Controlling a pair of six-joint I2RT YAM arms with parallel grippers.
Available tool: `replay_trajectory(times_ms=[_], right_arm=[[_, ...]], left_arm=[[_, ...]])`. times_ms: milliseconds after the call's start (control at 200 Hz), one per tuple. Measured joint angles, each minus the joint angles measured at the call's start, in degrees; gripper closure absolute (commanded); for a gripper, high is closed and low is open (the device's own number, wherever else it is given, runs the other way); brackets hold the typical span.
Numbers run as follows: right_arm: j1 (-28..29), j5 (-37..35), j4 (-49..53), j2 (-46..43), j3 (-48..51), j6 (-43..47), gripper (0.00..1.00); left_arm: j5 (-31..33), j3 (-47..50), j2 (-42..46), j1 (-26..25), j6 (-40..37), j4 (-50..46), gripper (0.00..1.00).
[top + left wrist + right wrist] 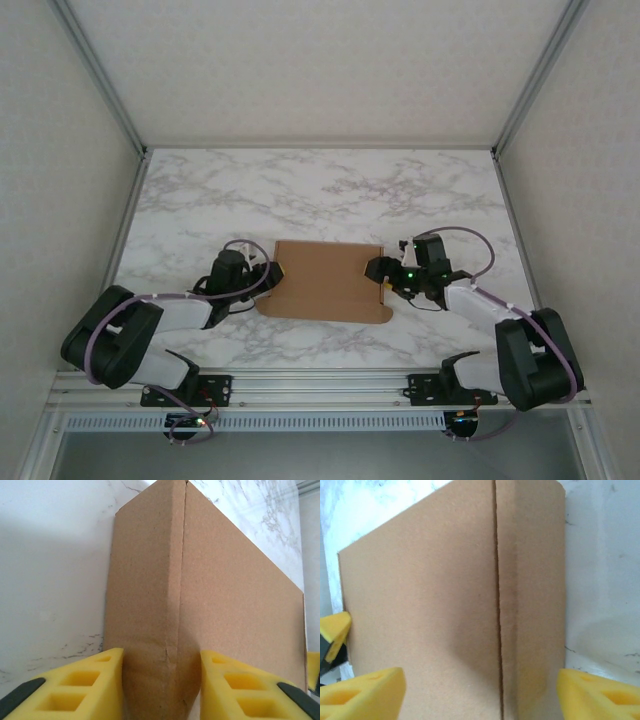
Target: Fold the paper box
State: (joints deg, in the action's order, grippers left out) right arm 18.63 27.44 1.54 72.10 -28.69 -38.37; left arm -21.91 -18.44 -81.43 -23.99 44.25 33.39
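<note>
The paper box (325, 282) is a closed, flat brown cardboard shape lying in the middle of the marble table. My left gripper (272, 276) is at its left end. In the left wrist view the two yellow fingers (90, 680) press from both sides on the end of the box (235, 595), and the cardboard bulges slightly between them. My right gripper (384, 272) is at the box's right end. Seen from the right wrist, its jaws (480, 675) stand wide apart over the end of the box (420, 590), with a seam running down the cardboard between them.
The marble table (320, 190) stretches behind the box to the back wall. Metal frame posts (128, 200) line both sides. The two arm bases sit on the rail (320, 385) at the near edge.
</note>
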Motion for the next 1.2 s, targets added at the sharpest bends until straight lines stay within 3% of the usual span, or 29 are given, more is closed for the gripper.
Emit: replay_trajectory(times_ms=[295, 576, 996, 1202], right_arm=[[-2.54, -0.20, -2.32, -1.33, 1.90, -0.83, 0.01], [-4.02, 1.46, -6.47, 4.52, 2.05, -2.14, 0.01], [-7.10, 7.67, -12.98, 6.49, 3.76, -7.89, 0.03], [-4.42, 11.72, -15.47, 5.68, 4.81, -7.80, 0.05]], left_arm=[[-2.36, 1.55, -0.44, 1.51, 0.39, 3.04, 0.71], [-4.31, 2.19, -0.55, 3.13, 0.42, 3.91, 0.74], [-6.88, 2.86, -2.03, 4.87, 0.63, 6.62, 0.75], [-7.37, 2.93, -2.43, 5.20, 0.61, 7.34, 0.76]])
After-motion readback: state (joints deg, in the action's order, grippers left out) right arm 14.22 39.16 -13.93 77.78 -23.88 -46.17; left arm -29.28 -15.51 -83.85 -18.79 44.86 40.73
